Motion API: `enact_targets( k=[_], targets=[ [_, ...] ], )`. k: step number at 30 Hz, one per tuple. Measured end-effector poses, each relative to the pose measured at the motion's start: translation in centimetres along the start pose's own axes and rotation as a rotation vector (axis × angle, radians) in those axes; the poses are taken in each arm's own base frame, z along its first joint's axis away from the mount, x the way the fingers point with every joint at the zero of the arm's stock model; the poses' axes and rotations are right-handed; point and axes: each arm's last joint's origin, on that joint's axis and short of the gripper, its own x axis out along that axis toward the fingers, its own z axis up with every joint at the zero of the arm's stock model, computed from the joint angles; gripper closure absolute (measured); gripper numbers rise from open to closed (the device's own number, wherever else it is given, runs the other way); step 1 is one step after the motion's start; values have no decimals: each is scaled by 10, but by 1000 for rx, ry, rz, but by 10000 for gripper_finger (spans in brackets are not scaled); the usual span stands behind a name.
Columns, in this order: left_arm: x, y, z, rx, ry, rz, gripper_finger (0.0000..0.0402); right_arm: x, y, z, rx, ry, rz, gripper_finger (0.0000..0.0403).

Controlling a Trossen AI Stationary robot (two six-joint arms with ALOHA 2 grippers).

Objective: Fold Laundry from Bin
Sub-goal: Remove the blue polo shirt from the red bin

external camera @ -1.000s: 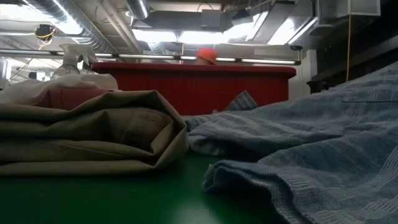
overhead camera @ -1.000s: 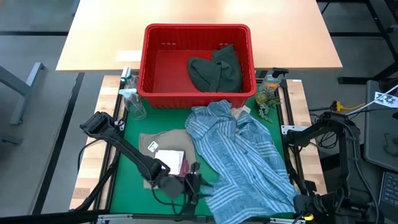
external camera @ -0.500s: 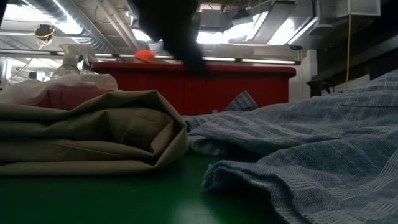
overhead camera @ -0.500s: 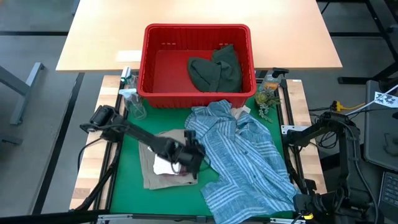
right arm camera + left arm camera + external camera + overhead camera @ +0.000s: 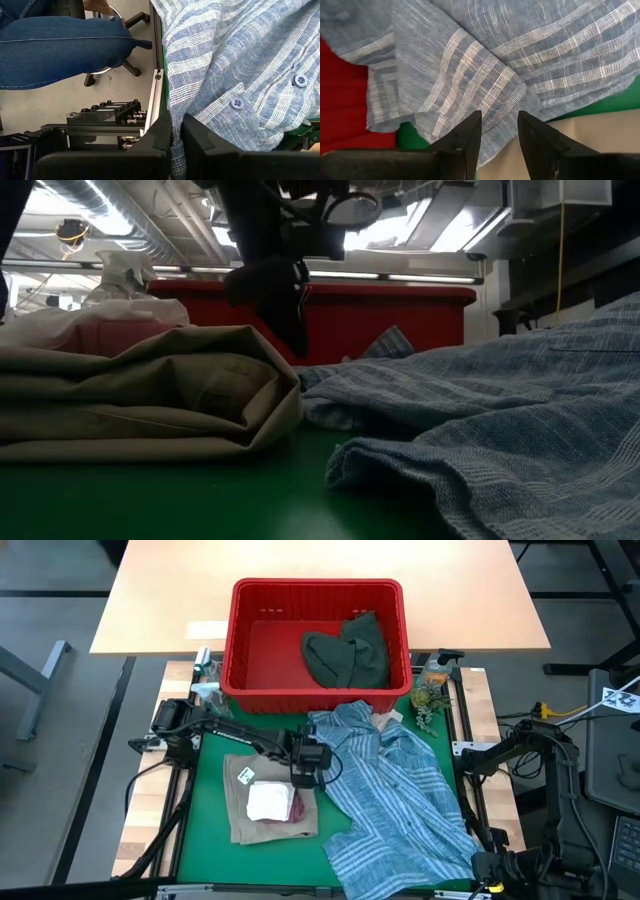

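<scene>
Two folded pieces, a small white cloth (image 5: 268, 802) and a maroon cloth (image 5: 295, 810), now lie uncovered on the tan garment (image 5: 262, 775) near the mat's front-left corner, since the left gripper (image 5: 305, 762) has moved away toward the striped shirt (image 5: 400, 790); its jaws stand parted, empty. The right gripper (image 5: 175, 131), at the front-right corner, is clenched on the shirt's hem. Farther back, open green mat flanks the shirt's collar edge; the bin (image 5: 245, 640) holds the dark green garment (image 5: 348, 650).
</scene>
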Motion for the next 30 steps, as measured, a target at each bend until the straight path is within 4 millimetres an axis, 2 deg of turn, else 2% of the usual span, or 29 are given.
enact_targets(
  k=[13,20,26,30],
  targets=[
    [7,14,-3,77,16,-76,253,0,0,0,0,1,0,379],
    [22,18,-18,88,74,-68,252,0,0,0,0,2,0,379],
    [29,19,-24,75,74,-63,263,0,0,0,0,2,0,379],
    [30,20,-22,70,60,-61,288,0,0,0,-1,2,0,379]
  ],
)
